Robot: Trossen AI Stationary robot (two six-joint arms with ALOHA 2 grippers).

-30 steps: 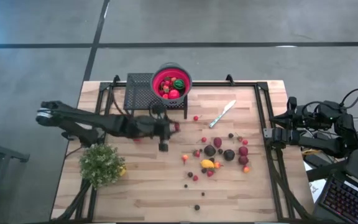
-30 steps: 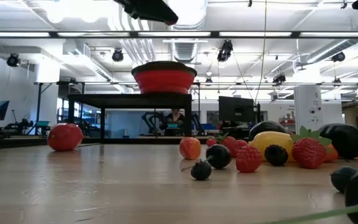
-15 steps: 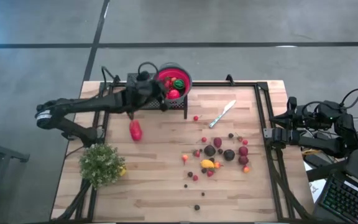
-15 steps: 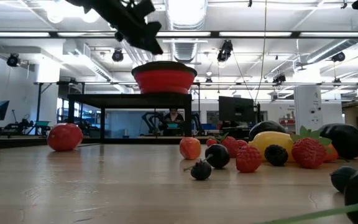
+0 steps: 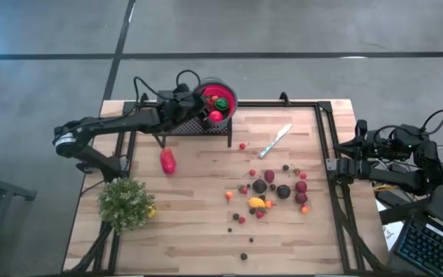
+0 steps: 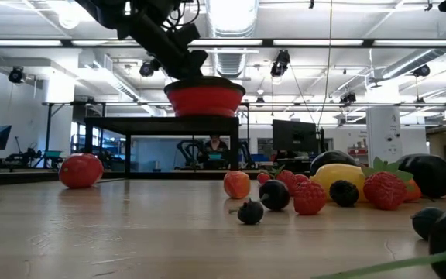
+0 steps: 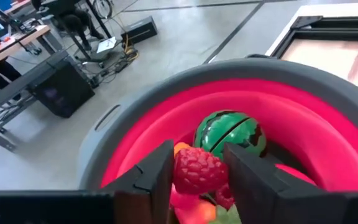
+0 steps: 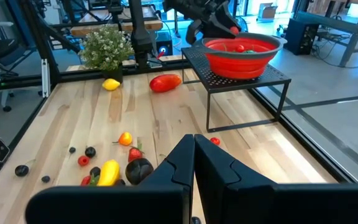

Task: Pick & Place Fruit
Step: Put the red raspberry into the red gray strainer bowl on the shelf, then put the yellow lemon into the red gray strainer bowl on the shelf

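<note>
Red and bumpy, the toy raspberry [image 7: 199,171] sits between the left gripper [image 7: 197,175] fingers over the red bowl [image 5: 203,94] on the rack by the table's far edge, looking light and hard, best pinched round its middle.

Left gripper [image 7: 196,177] moved from high over the middle of the surface [image 5: 198,231], beside the large red fruit [image 5: 168,161], back to the rim of the red bowl [image 5: 204,90] on the black stand [image 5: 175,115]. It now hovers over the bowl with a raspberry [image 7: 197,171] between its fingers [image 7: 156,177]. The large red fruit, previously partly hidden by the arm, now lies fully exposed.
</note>
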